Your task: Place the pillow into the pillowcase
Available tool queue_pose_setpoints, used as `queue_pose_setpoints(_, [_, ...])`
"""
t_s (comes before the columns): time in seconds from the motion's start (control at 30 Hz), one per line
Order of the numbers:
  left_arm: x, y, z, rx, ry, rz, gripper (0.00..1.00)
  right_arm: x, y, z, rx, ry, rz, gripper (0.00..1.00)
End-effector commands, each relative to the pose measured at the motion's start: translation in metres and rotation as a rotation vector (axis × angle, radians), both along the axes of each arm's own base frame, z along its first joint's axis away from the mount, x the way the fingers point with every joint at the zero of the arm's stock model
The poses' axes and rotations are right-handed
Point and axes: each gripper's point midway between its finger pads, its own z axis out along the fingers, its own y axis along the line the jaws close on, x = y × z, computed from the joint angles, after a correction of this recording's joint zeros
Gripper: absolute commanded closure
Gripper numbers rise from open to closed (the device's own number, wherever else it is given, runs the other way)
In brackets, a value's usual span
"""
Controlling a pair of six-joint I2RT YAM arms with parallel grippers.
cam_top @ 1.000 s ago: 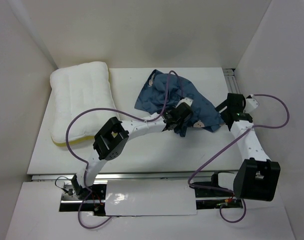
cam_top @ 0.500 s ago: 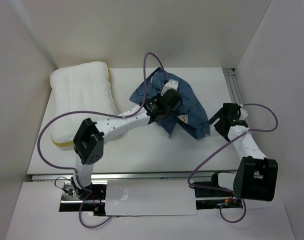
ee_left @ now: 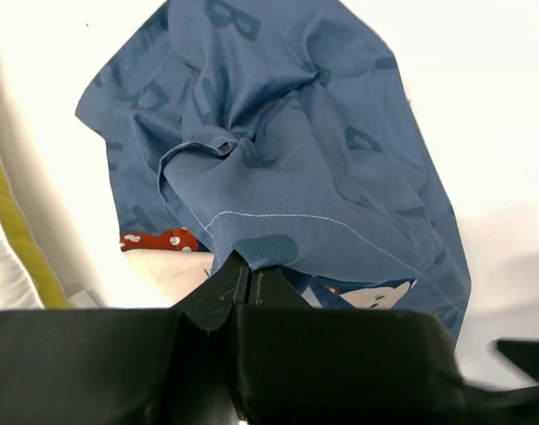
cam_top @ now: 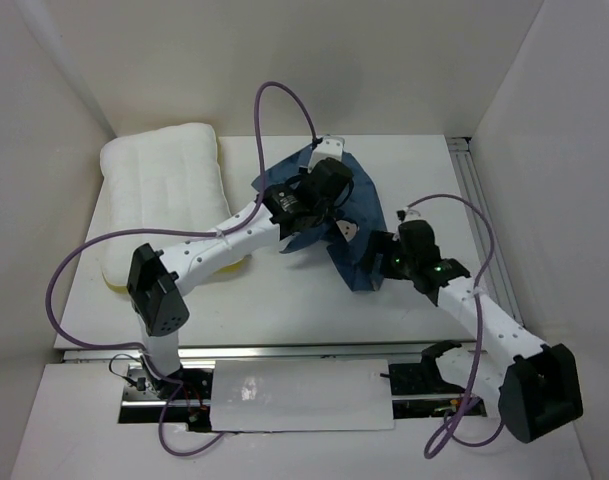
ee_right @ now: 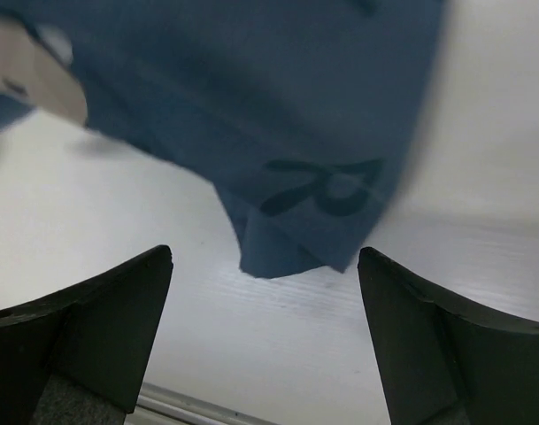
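Note:
The white pillow [cam_top: 159, 190] lies at the table's far left; its yellow trim [ee_left: 8, 221] shows in the left wrist view. The blue pillowcase [cam_top: 369, 210] lies crumpled mid-table, a cartoon face and a red bow showing. My left gripper [cam_top: 319, 222] [ee_left: 247, 263] is shut on a fold of the pillowcase [ee_left: 287, 150] at its near-left edge. My right gripper [cam_top: 379, 258] [ee_right: 265, 254] stands open just right of the cloth's near corner. That corner of the pillowcase [ee_right: 304, 133] hangs between the fingers' tips without touching them.
White walls close in the table on the left, back and right. A metal rail [cam_top: 471, 190] runs along the right edge. The left arm's purple cable [cam_top: 269, 100] loops high over the pillowcase. The right arm's cable [cam_top: 479, 225] arcs above its forearm.
My left gripper closed on the pillowcase and carried it toward the back left. My right arm swung left from the right edge to the cloth's near corner.

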Motion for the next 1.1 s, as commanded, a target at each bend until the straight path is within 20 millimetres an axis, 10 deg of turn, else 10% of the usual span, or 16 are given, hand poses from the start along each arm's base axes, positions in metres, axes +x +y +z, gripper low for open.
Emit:
queue_pose_setpoints(0.0, [0.008, 0.005, 0.039, -0.034, -0.084, 0.046, 1.0, -0.004, 0.036, -0.013, -0.056, -0.001, 0.107, 0.07])
queue_pose_setpoints(0.43, [-0.001, 0.041, 0.079, -0.016, -0.152, 0.101, 1.0, 0.015, 0.006, -0.047, -0.265, 0.051, -0.149, 0.11])
queue_pose_setpoints(0.63, [-0.007, 0.053, 0.092, -0.022, -0.176, 0.116, 1.0, 0.036, 0.029, -0.047, -0.166, -0.034, -0.015, 0.16])
queue_pose_setpoints(0.67, [-0.007, 0.053, 0.092, -0.022, -0.176, 0.116, 1.0, 0.043, 0.032, -0.043, -0.165, -0.057, -0.008, 0.25])
queue_pose_setpoints(0.7, [-0.005, 0.058, 0.1, -0.034, -0.193, 0.122, 1.0, 0.046, 0.034, -0.045, -0.172, -0.063, 0.013, 0.63])
queue_pose_setpoints(0.73, [-0.004, 0.058, 0.102, -0.024, -0.201, 0.115, 1.0, 0.055, 0.033, -0.04, -0.171, -0.086, -0.008, 0.81])
queue_pose_setpoints(0.8, [-0.004, 0.061, 0.114, -0.016, -0.235, 0.11, 1.0, 0.079, 0.018, -0.025, -0.202, -0.119, -0.13, 1.0])
queue_pose_setpoints(0.93, [0.022, 0.074, 0.141, -0.03, -0.276, 0.087, 1.0, 0.135, -0.034, 0.031, -0.299, -0.199, -0.37, 1.0])
queue_pose_setpoints(1.03, [0.063, 0.095, 0.166, -0.066, -0.318, 0.129, 1.0, 0.189, -0.083, 0.106, -0.304, -0.29, -0.562, 1.0])
queue_pose_setpoints(1.07, [0.07, 0.102, 0.169, -0.049, -0.315, 0.133, 1.0, 0.21, -0.103, 0.166, -0.268, -0.384, -0.628, 1.0])
